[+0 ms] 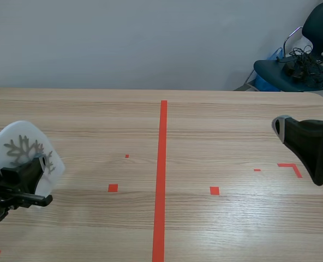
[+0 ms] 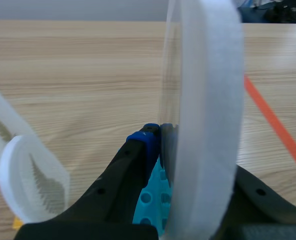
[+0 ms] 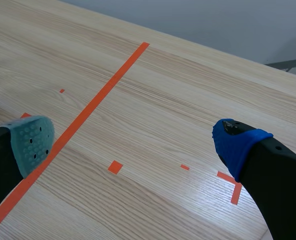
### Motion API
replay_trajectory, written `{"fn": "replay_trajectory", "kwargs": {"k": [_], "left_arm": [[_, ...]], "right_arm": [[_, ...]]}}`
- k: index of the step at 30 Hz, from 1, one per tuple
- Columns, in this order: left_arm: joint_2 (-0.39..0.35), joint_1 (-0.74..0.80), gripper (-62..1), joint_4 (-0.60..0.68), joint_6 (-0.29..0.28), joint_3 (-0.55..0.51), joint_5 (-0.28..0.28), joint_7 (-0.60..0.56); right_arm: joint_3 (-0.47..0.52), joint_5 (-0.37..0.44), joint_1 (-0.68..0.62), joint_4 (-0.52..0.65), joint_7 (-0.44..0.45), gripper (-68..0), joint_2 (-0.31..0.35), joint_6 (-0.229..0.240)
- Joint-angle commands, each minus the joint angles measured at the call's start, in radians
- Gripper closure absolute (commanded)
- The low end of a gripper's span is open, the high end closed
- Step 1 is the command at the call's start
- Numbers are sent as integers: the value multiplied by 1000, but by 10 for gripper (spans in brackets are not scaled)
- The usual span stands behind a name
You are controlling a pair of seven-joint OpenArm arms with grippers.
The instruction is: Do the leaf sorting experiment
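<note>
Left gripper low, tight on leaf disc.

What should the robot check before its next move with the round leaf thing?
1. The left gripper is shut on the leaf disc: ok, the disc stands edge-on between the fingers in the left wrist view.
2. The leaf is inside the held disc: ok, a grey branched leaf shows through.
3. The right gripper is open and holds nothing: ok.
4. The second disc beside the left gripper is out of its way: cannot tell.
5. There is a place to sort the disc into: cannot tell, no clear place shows on the table.
</note>
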Motion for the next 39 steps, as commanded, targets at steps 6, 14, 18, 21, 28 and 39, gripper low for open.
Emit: {"fn": "replay_trajectory", "kwargs": {"k": [6,14,18,21,28,39], "left_arm": [[-2,-105,-55,-150,76,2,-4,-62],[-16,-203,-55,-287,127,-52,-4,-87],[-36,-233,-55,-342,128,-54,-4,-112],[-46,-241,-55,-359,137,-54,-4,-113],[-57,-235,-87,-359,137,-54,-3,-123],[-114,-180,-253,-220,84,-55,-4,-99]], "right_arm": [[0,15,14,8,14,-679,13,0],[0,14,14,8,14,-679,13,0],[0,14,14,8,14,-679,13,0],[0,14,14,8,13,-679,13,0],[0,14,14,8,10,-679,13,0],[0,14,14,8,11,-679,13,0]]}}
